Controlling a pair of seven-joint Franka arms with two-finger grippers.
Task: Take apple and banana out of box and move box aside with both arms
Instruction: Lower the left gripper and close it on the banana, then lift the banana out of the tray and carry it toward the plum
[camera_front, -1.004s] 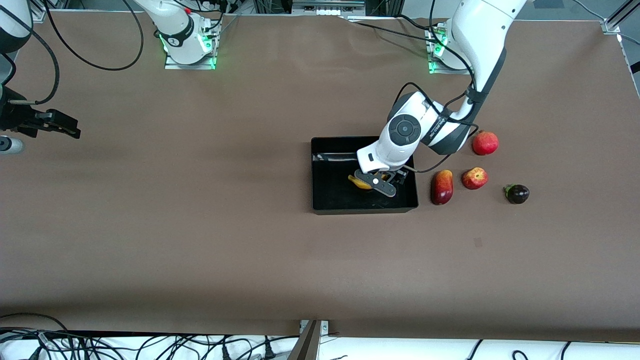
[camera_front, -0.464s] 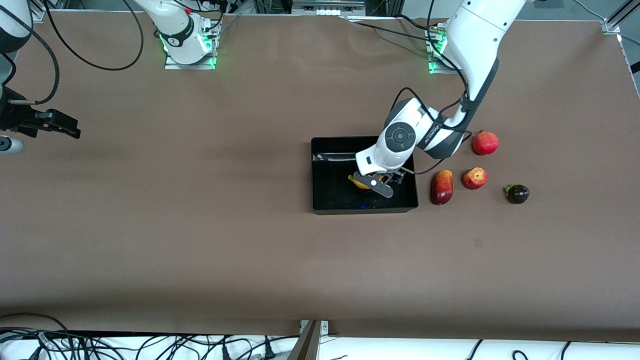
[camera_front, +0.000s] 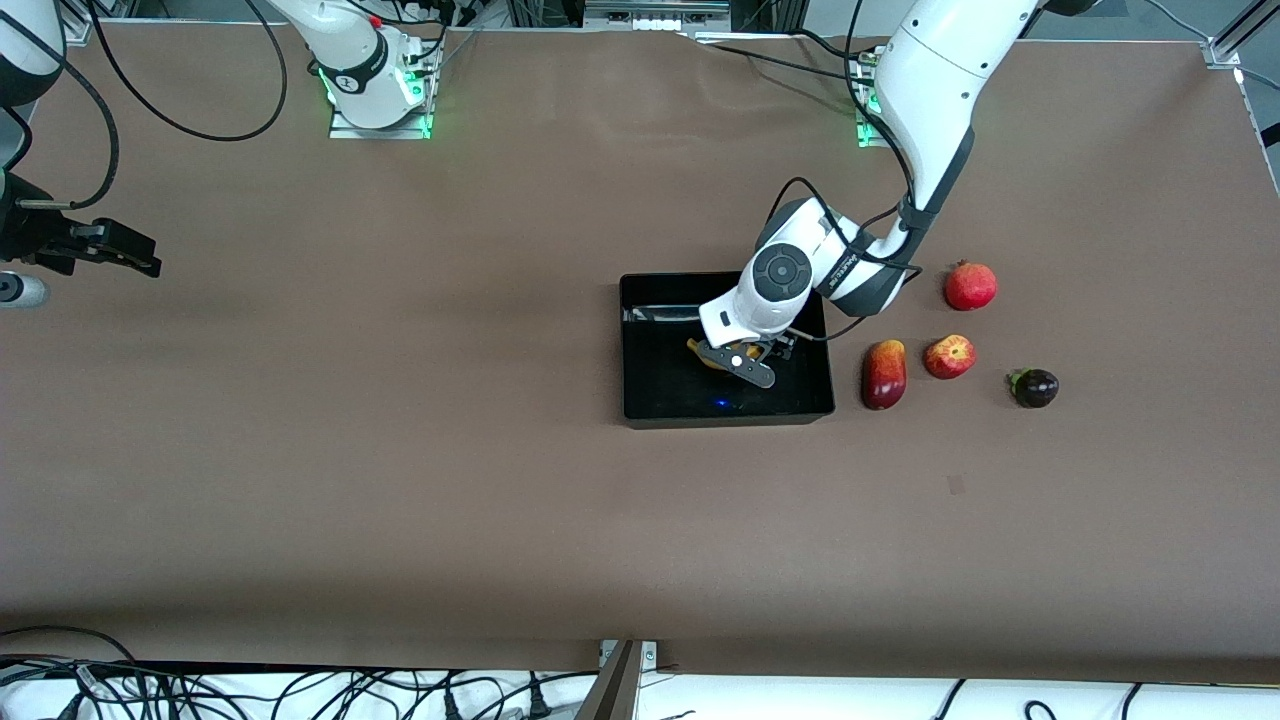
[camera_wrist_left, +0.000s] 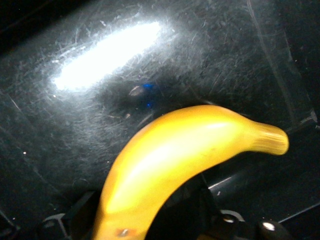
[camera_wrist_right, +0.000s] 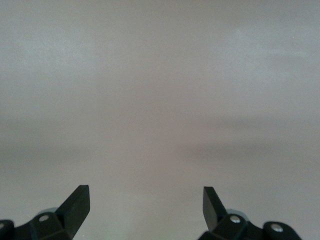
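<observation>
With the left gripper (camera_front: 738, 358) down in the box (camera_front: 660, 400) straddling the banana (camera_wrist_left: 170, 165), whether clenched I cannot tell, while the right gripper (camera_wrist_right: 145, 205) waits released at nine o'clock, an off-centre pinch could roll the curved fruit free.

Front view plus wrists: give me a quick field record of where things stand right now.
box: black tray mid-table, not yet moved
banana: in the box, left gripper at it
apple: out of the box, on the table toward the left arm's end
left gripper: down inside the box, fingers around the banana
right gripper: open, over bare table at the right arm's end, waiting
other fruit: pomegranate, long dark-red fruit, dark purple fruit beside the apple
</observation>
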